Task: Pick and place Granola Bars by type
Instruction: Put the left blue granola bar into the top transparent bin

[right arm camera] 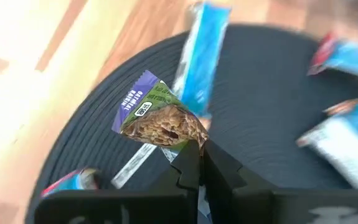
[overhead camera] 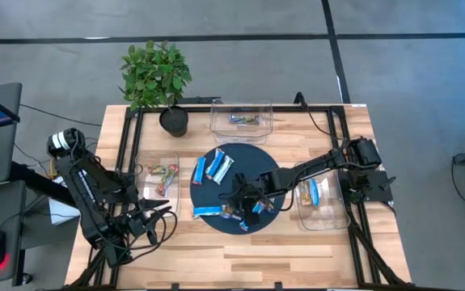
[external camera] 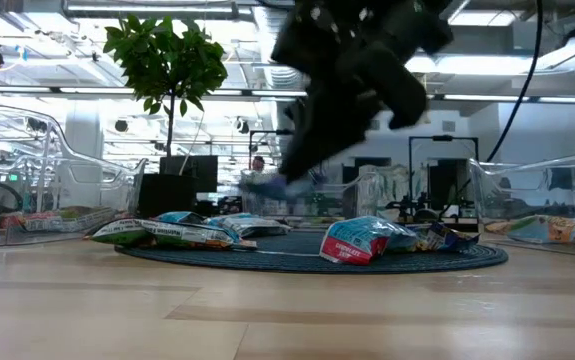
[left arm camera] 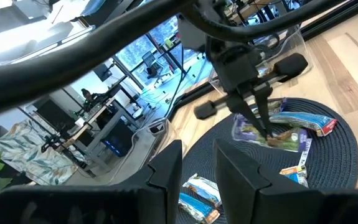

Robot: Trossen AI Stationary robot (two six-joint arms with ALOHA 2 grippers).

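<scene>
The right pincer (overhead camera: pixel 247 202) hangs over the near part of the round dark mat (overhead camera: pixel 266 166) in the middle of the table (overhead camera: pixel 297 250), its fingers clamped together on the edge of a purple-and-green bar (right arm camera: pixel 157 118). That bar is lifted clear of the mat and dangles from the fingertips, as the left wrist view also shows (left arm camera: pixel 263 132).

More bars lie on the mat. Three blue-and-white bars (overhead camera: pixel 214 168) sit side by side on its left part, toward the far side. One blue bar (overhead camera: pixel 209 212) lies along the mat's near left edge, just left of the right pincer. From table height, a red-and-white packet (external camera: pixel 359 241) lies at the mat's near edge.

Three clear bins stand around the mat. The bin left of the mat (overhead camera: pixel 139 166) holds red-yellow-green bars (overhead camera: pixel 162 176). The bin right of the mat (overhead camera: pixel 337 220) holds a blue-and-white bar (overhead camera: pixel 314 191). The bin beyond the mat (overhead camera: pixel 216 124) holds dark bars (overhead camera: pixel 245 120). A potted plant (overhead camera: pixel 156 74) stands left of that far bin.

The left pincer (overhead camera: pixel 153 223) waits over the table, left of the mat and nearer than the left bin, its fingers (left arm camera: pixel 166 171) a little apart and holding nothing.
</scene>
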